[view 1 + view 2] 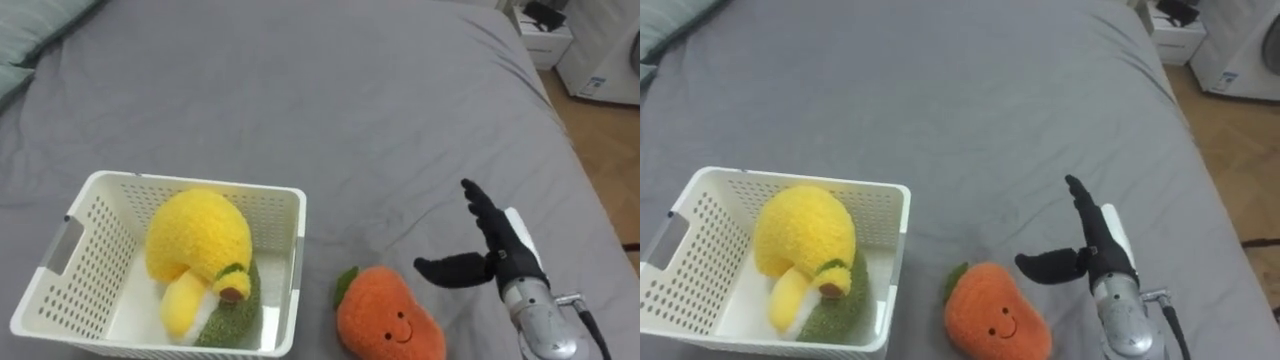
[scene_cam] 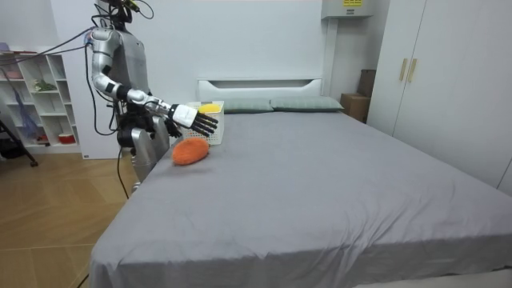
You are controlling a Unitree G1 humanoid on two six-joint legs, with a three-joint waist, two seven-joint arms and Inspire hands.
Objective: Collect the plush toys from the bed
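Note:
An orange plush fruit with a smiling face and a green leaf [image 1: 388, 318] [image 1: 995, 318] [image 2: 190, 150] lies on the grey bed near its front edge. My right hand [image 1: 497, 252] [image 1: 1090, 253] [image 2: 197, 119] hovers just to the right of it, open, fingers straight and thumb spread toward the toy, holding nothing. A white perforated basket [image 1: 92, 218] [image 1: 690, 208] stands to the toy's left. Inside it lie a yellow plush [image 1: 198, 240] [image 1: 804, 240] and a green plush piece [image 1: 235, 312] [image 1: 835, 312].
The grey bedspread [image 1: 350, 110] stretches wide beyond the basket, with pillows [image 2: 272, 105] at the headboard. A white washing machine and wooden floor [image 1: 605, 150] lie past the bed's right edge. In the room view I stand at the bed's corner beside white shelves [image 2: 40, 96].

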